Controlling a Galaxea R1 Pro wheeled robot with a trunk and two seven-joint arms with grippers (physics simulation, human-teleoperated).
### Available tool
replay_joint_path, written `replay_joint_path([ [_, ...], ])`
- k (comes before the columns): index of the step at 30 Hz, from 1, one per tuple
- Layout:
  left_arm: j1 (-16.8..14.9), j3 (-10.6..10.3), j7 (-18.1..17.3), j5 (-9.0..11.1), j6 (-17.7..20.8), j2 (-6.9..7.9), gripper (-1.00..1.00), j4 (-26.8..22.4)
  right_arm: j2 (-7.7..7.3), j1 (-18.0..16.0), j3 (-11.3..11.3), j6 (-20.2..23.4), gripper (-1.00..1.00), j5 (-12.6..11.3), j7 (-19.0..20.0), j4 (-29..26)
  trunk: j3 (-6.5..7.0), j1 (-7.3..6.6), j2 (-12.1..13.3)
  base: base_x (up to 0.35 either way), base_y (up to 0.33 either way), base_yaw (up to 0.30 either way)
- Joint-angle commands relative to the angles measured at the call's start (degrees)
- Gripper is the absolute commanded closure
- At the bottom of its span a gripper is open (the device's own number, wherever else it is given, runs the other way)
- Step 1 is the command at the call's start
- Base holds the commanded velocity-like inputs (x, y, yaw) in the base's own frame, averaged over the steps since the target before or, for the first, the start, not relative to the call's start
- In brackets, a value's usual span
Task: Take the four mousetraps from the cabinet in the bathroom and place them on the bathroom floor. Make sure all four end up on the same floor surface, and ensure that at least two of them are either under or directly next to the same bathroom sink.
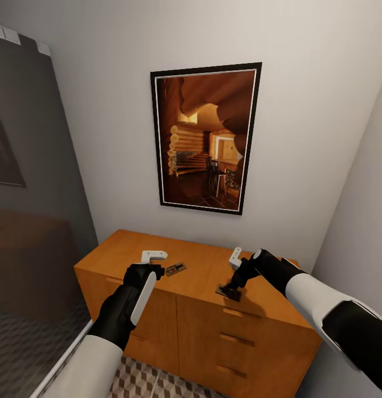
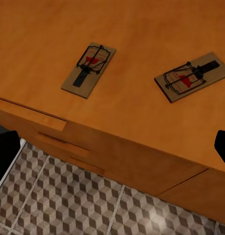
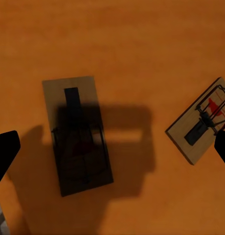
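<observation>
- The pale wall [image 1: 301, 138] rises behind the furniture, and a black-framed picture [image 1: 204, 138] of a log-cabin room hangs on it, above the cabinet.
- The bathroom floor [image 1: 152, 384], tiled in a brown, beige and white cube pattern, lies in front of the cabinet's base.
- The cabinet [image 1: 202, 331] is a low orange-brown sideboard against the wall; its flat top serves as the surface [image 1: 196, 265], and slim bar handles mark the drawer fronts.
- The left tool [image 1: 156, 260] hangs above the surface towards its left end, fingers spread apart and empty.
- The right tool [image 1: 234, 279] reaches down near the front edge, just above one mousetrap; in the right wrist view its dark fingertips [image 3: 5, 154] stand wide apart on either side of that trap, gripping nothing.
- Mousetraps lie flat on the surface: one [image 1: 176, 269] beside the left tool, one [image 1: 228, 292] under the right tool and darkened by its shadow.
- The left wrist view shows two traps [image 2: 89, 69] [image 2: 192, 76] lying apart near the front edge; the right wrist view shows the shadowed trap [image 3: 78, 134] and another [image 3: 203, 120] beside it.
- Whether these views show the same traps or different ones is hard to tell.
</observation>
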Motion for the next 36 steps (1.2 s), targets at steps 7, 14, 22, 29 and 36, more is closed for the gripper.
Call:
replay_joint_path([
  [7,0.0,-0.1,0.5,0.6,0.1,0.0,-1.0,0.0,0.04,0.0,0.0,0.3,-1.0,0.6,0.3,0.0,-0.03,0.02,0.0,0.0,0.0,0.0],
  [14,0.0,-0.1,0.5,0.6,0.1,0.0,-1.0,0.0,0.06,0.0,0.1,0.2,-1.0,0.5,0.5,0.2,-0.03,0.02,0.0,0.0,0.0,0.0],
  [22,0.0,-0.1,0.5,0.6,0.1,0.0,-1.0,0.0,0.06,0.0,0.2,-0.2,-1.0,0.6,3.6,0.2,-0.03,0.02,0.0,0.0,0.0,0.0],
  [29,0.0,-0.1,0.5,0.6,0.1,0.0,-1.0,0.0,-0.01,0.0,0.3,-5.5,-1.0,0.6,7.0,0.3,-0.03,0.02,0.0,0.0,0.0,0.0],
  [36,0.0,-0.1,0.5,0.6,0.1,0.0,-1.0,0.0,-0.42,0.0,0.3,-7.7,-1.0,0.4,7.4,0.4,-0.03,0.02,0.0,0.0,0.0,0.0],
])
